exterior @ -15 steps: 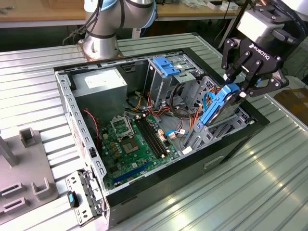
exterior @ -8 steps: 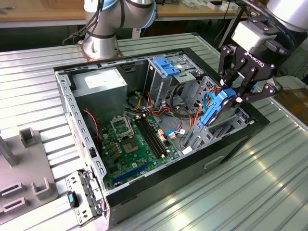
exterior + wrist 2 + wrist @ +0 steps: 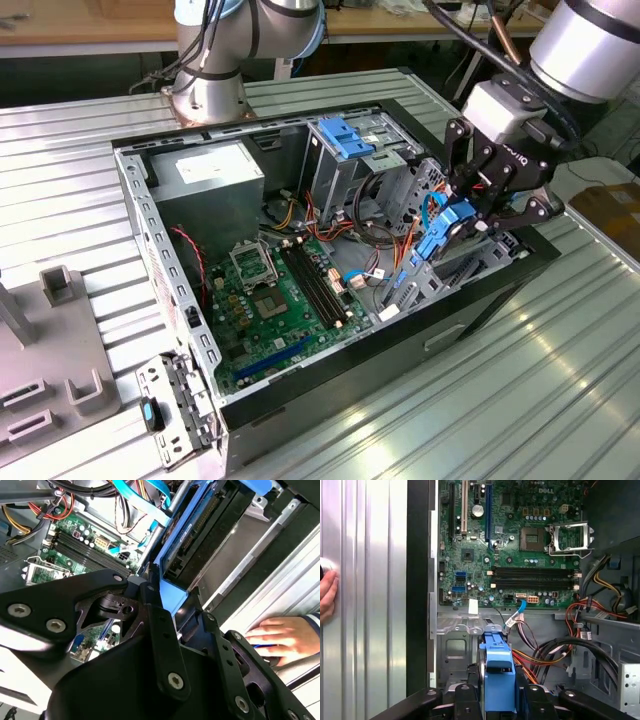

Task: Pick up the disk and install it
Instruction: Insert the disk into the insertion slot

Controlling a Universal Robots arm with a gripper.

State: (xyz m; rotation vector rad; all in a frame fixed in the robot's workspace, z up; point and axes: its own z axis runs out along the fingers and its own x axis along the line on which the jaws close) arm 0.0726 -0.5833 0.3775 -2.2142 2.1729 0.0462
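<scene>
The disk [image 3: 446, 236], a dark drive in bright blue carrier rails, hangs tilted over the drive bay at the open computer case's end on the exterior view's right. My gripper [image 3: 472, 212] is shut on it, one black finger on each side. In the first wrist view the disk's blue end tab [image 3: 498, 677] stands between the fingers [image 3: 465, 700] of the gripper [image 3: 498, 695], just above the metal bay floor [image 3: 451, 650]. In the second wrist view the disk's dark face [image 3: 200, 535] reaches away from the gripper [image 3: 172, 600] into the case.
The open case [image 3: 150, 230] holds a green motherboard [image 3: 280, 300], a power supply [image 3: 205, 170] and bundles of cables [image 3: 580, 650]. A light-blue flap [image 3: 345, 138] sits on the upper bay. A person's hand [image 3: 282, 635] rests on the ribbed metal table [image 3: 560, 380] beside the case. A grey fixture [image 3: 50, 340] stands at the exterior view's left.
</scene>
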